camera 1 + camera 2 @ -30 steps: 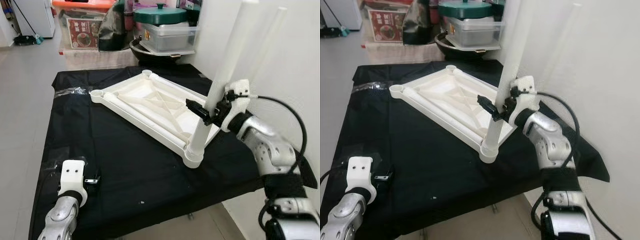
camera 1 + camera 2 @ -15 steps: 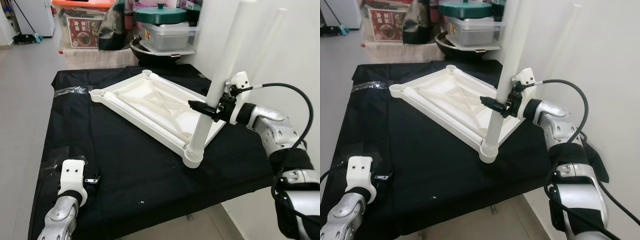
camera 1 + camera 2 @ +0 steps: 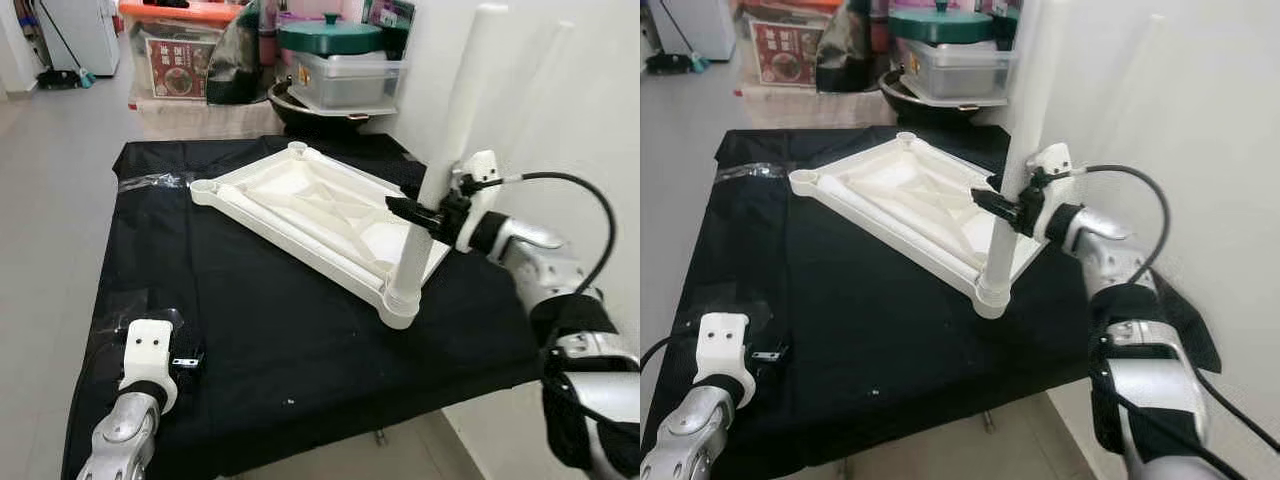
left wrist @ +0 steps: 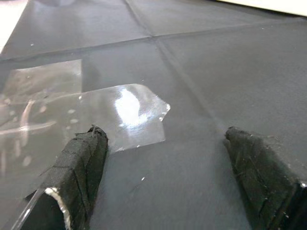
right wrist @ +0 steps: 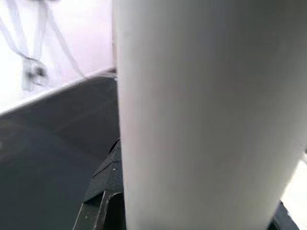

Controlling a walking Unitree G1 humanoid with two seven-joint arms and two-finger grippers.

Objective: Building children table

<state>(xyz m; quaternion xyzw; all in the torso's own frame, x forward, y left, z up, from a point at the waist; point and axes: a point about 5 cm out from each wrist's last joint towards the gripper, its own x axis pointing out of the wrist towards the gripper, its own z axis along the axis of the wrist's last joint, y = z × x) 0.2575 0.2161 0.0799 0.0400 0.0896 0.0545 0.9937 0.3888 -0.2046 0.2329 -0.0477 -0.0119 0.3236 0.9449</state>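
Note:
A white plastic tabletop (image 3: 300, 205) lies upside down on the black cloth (image 3: 250, 330). A white table leg (image 3: 450, 130) stands nearly upright in its near right corner socket (image 3: 400, 305). My right gripper (image 3: 420, 212) is shut on the leg well below mid-height, reaching in from the right. In the right wrist view the leg (image 5: 201, 120) sits between the black fingers (image 5: 103, 191). My left gripper (image 4: 175, 158) rests low at the front left of the table, open, with nothing between its fingers (image 4: 81, 167). Two far corner sockets (image 3: 200, 187) stand empty.
A white wall (image 3: 570, 80) runs close along the table's right side. Storage bins and a green-lidded pot (image 3: 330, 38) crowd a cloth-covered stand behind the table. Clear tape (image 4: 124, 110) lies on the cloth by my left gripper. Open floor (image 3: 50, 200) lies to the left.
My right forearm has swung out to the right and levelled while staying shut on the leg. The whole view has shifted slightly. The left arm is still.

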